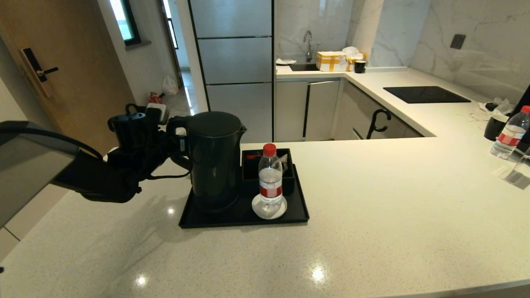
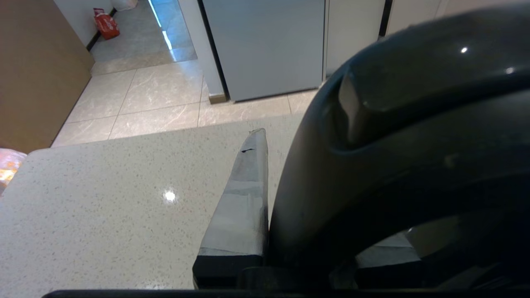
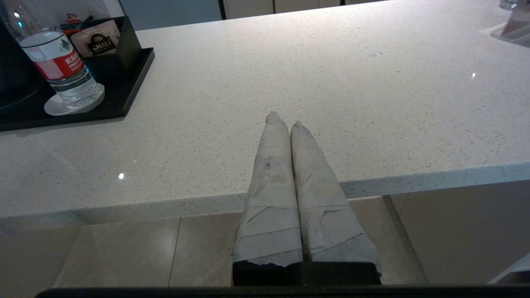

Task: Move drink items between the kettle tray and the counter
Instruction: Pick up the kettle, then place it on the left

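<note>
The tall black kettle (image 1: 215, 159) stands on the left part of the black kettle tray (image 1: 244, 217). My left gripper (image 1: 176, 142) reaches in from the left and is shut on the kettle's loop handle (image 2: 372, 165); one taped finger (image 2: 244, 198) presses its outer side. The small water bottle (image 1: 270, 178) with a red cap stands upright on the white coaster (image 1: 260, 209), in front of the compartment box (image 1: 285, 176). My right gripper (image 3: 285, 122) is shut and empty, low at the counter's (image 1: 372, 215) near edge, right of the tray and out of the head view.
A second water bottle (image 1: 510, 133) and a black mug (image 1: 495, 126) stand at the counter's far right. The black cooktop (image 1: 426, 94) lies at the back right, with a sink and boxes behind. Bare worktop spreads right of and in front of the tray.
</note>
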